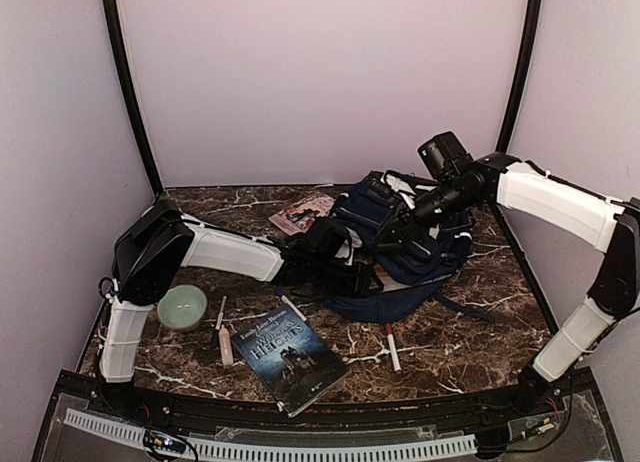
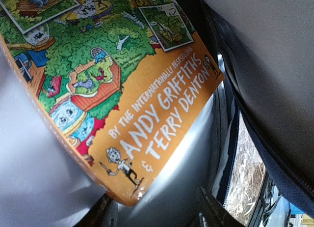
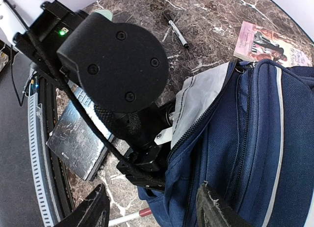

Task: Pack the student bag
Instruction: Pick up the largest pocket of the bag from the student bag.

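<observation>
The student bag (image 1: pixel 425 272) lies on the marble-patterned table (image 1: pixel 480 347), right of centre and towards the back, with its mouth turned to the left. It is reached from both sides.

The left arm (image 1: pixel 230 252) is stretched across from the left, and its wrist is pushed into the mouth of the bag. In the left wrist view an orange book (image 2: pixel 147 124) is seen inside the bag against the grey lining (image 2: pixel 39 187). Its cover carries a green cartoon drawing and the names Andy Griffiths and Terry Denton. The left gripper (image 2: pixel 154 214) is spread wide. The lower corner of the book sits between the two fingers, close to one of them, while bare lining shows beside the other, so no clamping is seen.

The right arm (image 1: pixel 550 202) is bent in from the right, above the top of the bag. The right gripper (image 3: pixel 154 210) is also spread wide, and the blue edge of the bag by the open zip is seen between its fingers — whether fabric is touched cannot be told.

A dark book (image 1: pixel 290 357) is laid flat near the front edge, and a green bowl (image 1: pixel 182 307) is set left of it beside the left arm. A red-capped marker (image 1: pixel 393 348) lies in front of the bag, and a pink book (image 1: pixel 303 214) is laid behind it, to its left.
</observation>
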`<state>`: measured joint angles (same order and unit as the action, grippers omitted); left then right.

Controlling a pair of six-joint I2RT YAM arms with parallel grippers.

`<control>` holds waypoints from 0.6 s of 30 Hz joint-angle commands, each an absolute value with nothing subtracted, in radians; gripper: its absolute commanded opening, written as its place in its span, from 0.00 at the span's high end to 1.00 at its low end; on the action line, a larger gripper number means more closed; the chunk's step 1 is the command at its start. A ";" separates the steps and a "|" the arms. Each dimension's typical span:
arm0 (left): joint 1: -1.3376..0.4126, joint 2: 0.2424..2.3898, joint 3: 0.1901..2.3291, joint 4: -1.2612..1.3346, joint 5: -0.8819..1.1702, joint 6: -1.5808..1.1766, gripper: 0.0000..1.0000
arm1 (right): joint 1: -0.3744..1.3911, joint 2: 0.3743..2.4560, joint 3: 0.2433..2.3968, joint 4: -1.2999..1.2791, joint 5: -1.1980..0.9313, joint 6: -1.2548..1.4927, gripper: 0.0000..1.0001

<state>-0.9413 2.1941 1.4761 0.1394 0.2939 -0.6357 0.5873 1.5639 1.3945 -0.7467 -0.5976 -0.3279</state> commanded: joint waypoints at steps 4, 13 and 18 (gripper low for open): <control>-0.948 2.188 1.530 0.173 0.284 -0.635 0.44 | 0.625 1.623 1.367 -0.657 -0.538 -0.324 0.43; -0.947 2.185 1.533 0.152 0.295 -0.625 0.44 | 0.663 1.643 1.384 -0.622 -0.354 -0.351 0.95; -0.948 2.154 1.526 0.098 0.306 -0.570 0.43 | 0.660 1.601 1.384 -0.631 -0.261 -0.400 1.00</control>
